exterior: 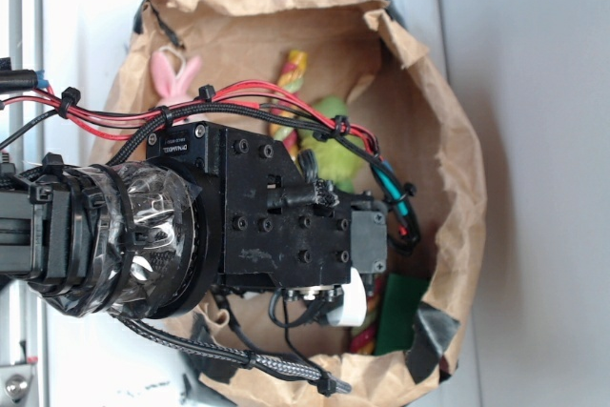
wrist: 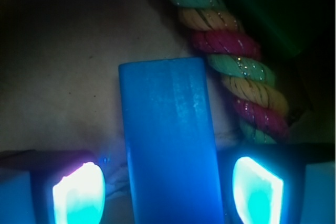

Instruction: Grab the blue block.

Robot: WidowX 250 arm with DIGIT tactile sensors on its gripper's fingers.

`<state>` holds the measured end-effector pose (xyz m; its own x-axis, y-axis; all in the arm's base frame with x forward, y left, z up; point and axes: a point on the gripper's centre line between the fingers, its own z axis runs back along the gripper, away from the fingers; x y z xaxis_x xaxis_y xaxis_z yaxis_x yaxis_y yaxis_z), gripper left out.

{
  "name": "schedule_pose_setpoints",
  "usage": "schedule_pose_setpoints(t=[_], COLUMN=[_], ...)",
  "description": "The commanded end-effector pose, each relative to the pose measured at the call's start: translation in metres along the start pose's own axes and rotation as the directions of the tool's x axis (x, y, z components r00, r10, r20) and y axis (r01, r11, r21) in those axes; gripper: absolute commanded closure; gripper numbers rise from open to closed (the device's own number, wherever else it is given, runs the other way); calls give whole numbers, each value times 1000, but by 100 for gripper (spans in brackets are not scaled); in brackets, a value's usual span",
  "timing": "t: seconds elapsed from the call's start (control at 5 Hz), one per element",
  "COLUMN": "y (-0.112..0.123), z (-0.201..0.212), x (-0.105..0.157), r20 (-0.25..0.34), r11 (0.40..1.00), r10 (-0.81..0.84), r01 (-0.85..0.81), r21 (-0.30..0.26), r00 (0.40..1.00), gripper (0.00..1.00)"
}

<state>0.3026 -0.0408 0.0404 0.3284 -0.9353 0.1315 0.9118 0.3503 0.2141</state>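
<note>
Between the 2 glowing fingers (wrist: 79, 192) of the gripper (wrist: 169, 192) lies the blue block (wrist: 170, 145), flat on the brown paper floor and running lengthwise away from the wrist camera. The jaws stand apart, 1 on each side of the block's near end, with a sliver of gap on both flanks; I cannot tell whether either pad touches it yet. Just right of the block, a twisted rope (wrist: 236, 72) in red, mint green and yellow slants past the right finger, close to the block's far corner but apart from it. Beyond the rope sits a dark green flat block (wrist: 268, 14), dim in shadow.

From the outside view, the black arm (exterior: 257, 216) reaches down into a crumpled brown paper bag (exterior: 457, 140) and hides the blue block entirely. A pink bunny (exterior: 176, 78) and a green plush toy (exterior: 334, 135) lie deeper in the bag, well clear of the gripper. The bag rests on a pale white surface (exterior: 534, 235).
</note>
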Motion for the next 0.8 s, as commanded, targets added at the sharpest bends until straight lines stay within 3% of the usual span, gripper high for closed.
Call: schedule_pose_setpoints(t=[0.0,0.2,0.6], y=[-7,-6,-2], z=[3,3,8], x=[11,9,8], r20=[3,7,18], r11=[1000,1000,1000], r10=[-26,-5,13], r01=[26,5,-13], r21=[13,10,23], r00=[1000,1000,1000], gripper=[0,100,100])
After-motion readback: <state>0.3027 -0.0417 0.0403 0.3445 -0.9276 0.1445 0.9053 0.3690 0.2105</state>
